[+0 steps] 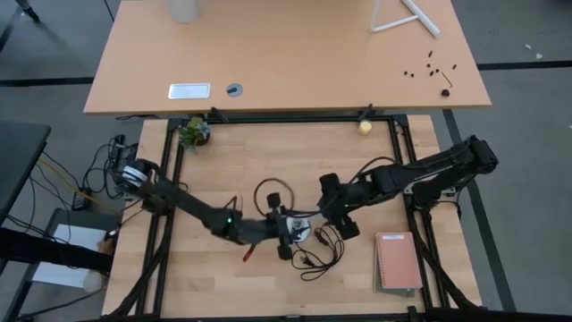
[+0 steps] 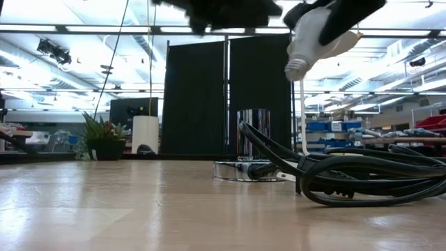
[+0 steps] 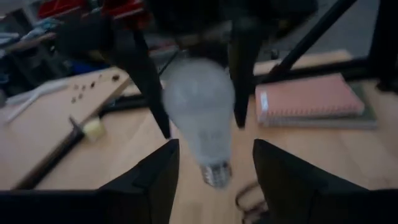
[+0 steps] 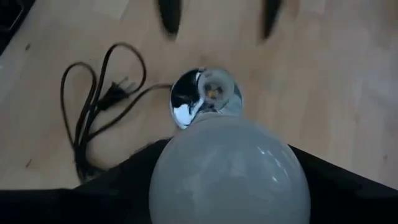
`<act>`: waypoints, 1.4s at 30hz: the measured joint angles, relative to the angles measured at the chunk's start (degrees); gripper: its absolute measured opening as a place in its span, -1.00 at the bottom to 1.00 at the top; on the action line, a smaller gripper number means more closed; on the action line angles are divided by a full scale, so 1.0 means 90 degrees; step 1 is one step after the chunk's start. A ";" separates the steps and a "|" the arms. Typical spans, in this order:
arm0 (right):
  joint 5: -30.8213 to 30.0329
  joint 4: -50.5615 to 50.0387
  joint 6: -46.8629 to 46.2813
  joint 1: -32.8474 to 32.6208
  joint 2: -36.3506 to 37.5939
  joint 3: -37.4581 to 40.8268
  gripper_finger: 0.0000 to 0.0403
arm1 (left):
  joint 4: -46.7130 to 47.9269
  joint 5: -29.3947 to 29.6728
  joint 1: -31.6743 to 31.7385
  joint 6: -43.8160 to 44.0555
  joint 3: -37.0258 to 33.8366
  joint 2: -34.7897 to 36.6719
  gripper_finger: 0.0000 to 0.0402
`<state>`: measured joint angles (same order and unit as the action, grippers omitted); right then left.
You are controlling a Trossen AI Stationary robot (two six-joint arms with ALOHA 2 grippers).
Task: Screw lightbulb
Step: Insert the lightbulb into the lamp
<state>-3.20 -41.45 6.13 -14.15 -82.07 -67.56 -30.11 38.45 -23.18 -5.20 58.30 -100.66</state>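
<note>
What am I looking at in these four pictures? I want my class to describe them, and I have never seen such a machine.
It is a robot with two dark arms at a wooden table, each ending in a two-fingered claw. One picture looks down from above, one looks level across the tabletop, and two come from cameras on the arms' wrists. The right claw holds a white lightbulb in the air, screw base down, above a shiny round socket with a black cord. The left claw is open, close beside the bulb. A pink notebook, a small plant and a yellowish ball also lie there.

White lightbulb (image 4: 229, 171); silver socket (image 4: 202, 98); black cord (image 4: 93, 109); pink notebook (image 1: 398, 260).
</note>
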 joint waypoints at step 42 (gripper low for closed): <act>0.0624 -0.1656 0.0840 0.0657 -0.2554 -0.2600 0.45 | -0.3086 -0.0021 0.0160 0.2193 -0.1456 -0.1922 0.04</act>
<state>2.42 -56.36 13.69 -8.24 -105.05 -90.97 -57.89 38.26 -21.74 14.54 45.20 -117.95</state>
